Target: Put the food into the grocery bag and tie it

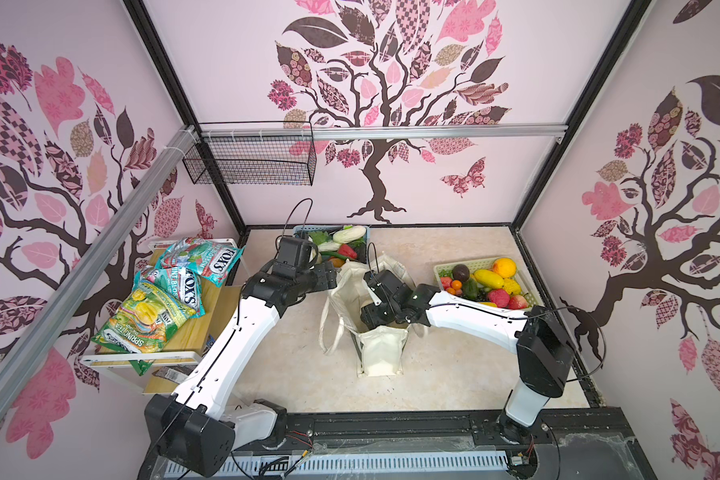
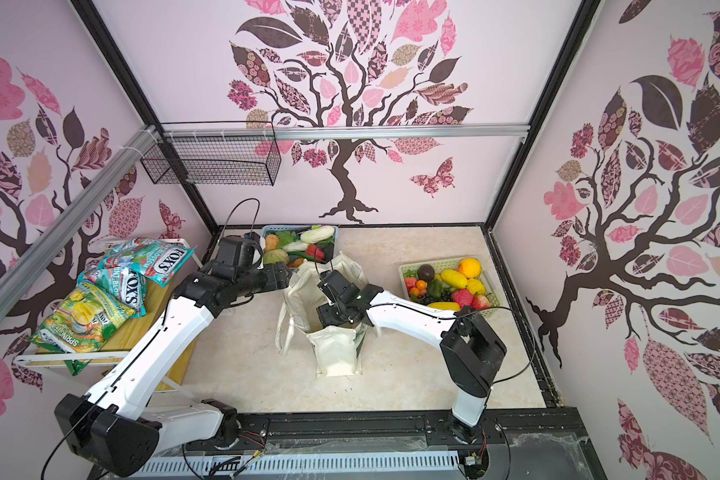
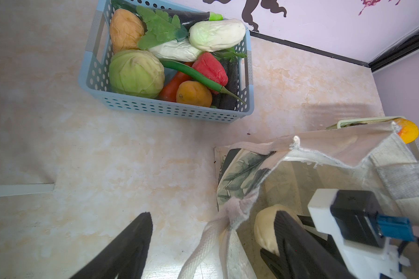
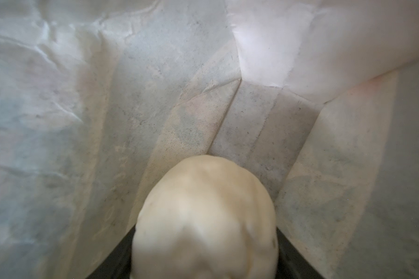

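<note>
The grocery bag (image 1: 381, 349) is soft cream cloth w/ a leaf print. It stands open in the middle of the shiny stone-look surface (image 3: 107, 157). Inside it's pale & crinkly. The pale food (image 4: 205, 217) is smooth, lumpy & egg-shaped.

A blue basket (image 3: 169, 111), plastic w/ holes, sits just behind the bag, full of glossy veg: round green cabbage (image 3: 136, 72), red pepper (image 3: 211, 70), long green chilli (image 3: 194, 75). A pale green basket (image 1: 441, 270) of fruit sits to the right. Crinkly snack packs (image 1: 163, 299) lie on a wood shelf (image 1: 192, 332) at left. The R arm fills much of the bag's mouth.

R tool (image 1: 370, 311) is down in the bag, its black fingers (image 4: 293, 263) squeezing the pale food above the bag's floor. L tool (image 3: 213, 217) is wide open, gripping nothing, at the bag's back-left corner. A floppy white handle (image 3: 198, 244) lies btwn its fingers
</note>
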Robot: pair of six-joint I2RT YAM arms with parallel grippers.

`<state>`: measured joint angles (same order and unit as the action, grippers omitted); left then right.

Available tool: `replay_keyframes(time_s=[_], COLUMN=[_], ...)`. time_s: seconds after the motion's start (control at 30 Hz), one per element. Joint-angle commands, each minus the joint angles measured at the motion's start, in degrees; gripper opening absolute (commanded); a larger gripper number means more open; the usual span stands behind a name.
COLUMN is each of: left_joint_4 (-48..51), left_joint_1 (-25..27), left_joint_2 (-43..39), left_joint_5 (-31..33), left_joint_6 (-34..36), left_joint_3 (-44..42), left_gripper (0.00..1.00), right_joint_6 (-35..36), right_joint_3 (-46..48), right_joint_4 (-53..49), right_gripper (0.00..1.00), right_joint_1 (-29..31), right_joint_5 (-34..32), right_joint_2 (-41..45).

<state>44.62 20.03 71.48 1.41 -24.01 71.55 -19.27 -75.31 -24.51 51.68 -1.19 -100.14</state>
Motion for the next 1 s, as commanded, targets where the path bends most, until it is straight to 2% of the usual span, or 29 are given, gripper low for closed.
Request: replay_keyframes(time_s=[0.0, 0.97], left_joint_4=[-1.2, -0.94], left_joint_1=[0.27, 0.27], left_joint_2=[-0.82, -0.39], left_joint_5=[0.57, 0.31], left_joint_6=[0.02, 0.37], left_joint_3=[-1.68, -0.75], left_gripper=[0.83, 0.83], right_joint_6=[0.09, 0.19], right_joint_3=[0.11, -0.36], right_joint_4=[-0.1, 0.24], right_gripper=[0.63, 0.65], right_joint_1=[0.25, 0.22], right_joint_5=[0.4, 2.87], right_joint_2=[-2.24, -9.06])
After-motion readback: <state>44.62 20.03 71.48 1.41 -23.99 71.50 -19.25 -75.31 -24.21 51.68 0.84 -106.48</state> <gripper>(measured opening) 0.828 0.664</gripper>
